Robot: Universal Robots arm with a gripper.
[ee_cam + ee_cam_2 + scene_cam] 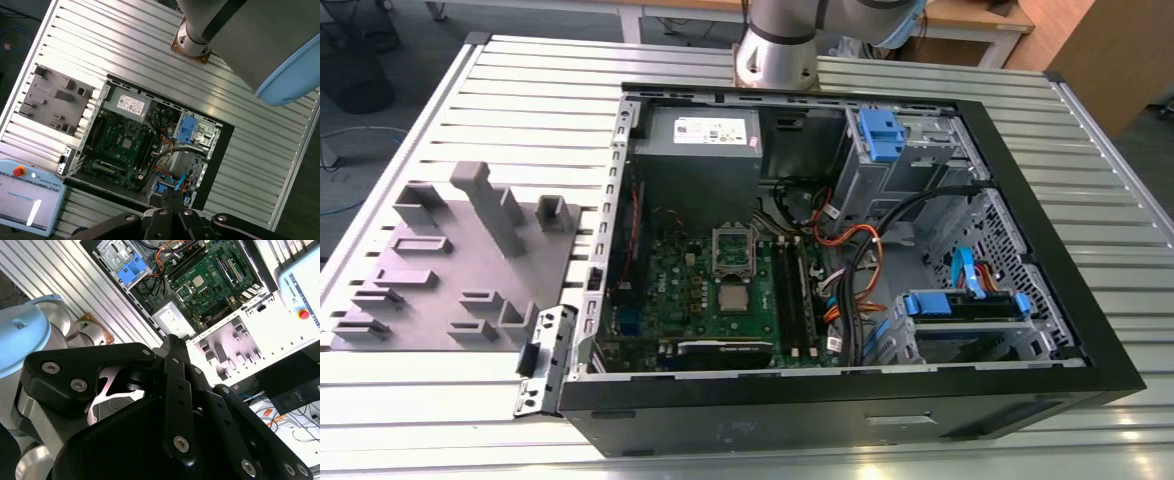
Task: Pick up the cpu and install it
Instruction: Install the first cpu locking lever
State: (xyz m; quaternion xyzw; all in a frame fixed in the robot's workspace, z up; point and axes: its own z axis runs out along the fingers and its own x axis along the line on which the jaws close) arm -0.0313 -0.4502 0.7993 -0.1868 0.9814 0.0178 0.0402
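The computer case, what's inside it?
Inside the computer case: a green board with the cpu lying on it, a grey box, blue drive holders and orange cables. What's under the board is hidden.

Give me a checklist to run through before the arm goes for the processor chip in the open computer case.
1. Side of the computer case open, green board exposed: ok.
2. Top of the chip uncovered, lying on the board beside the socket frame: ok.
3. Latch of the socket frame released: cannot tell.
4. Run of the orange cables away from the chip: ok.
5. Position of the gripper close to the chip: not ok, it hangs high above the case.
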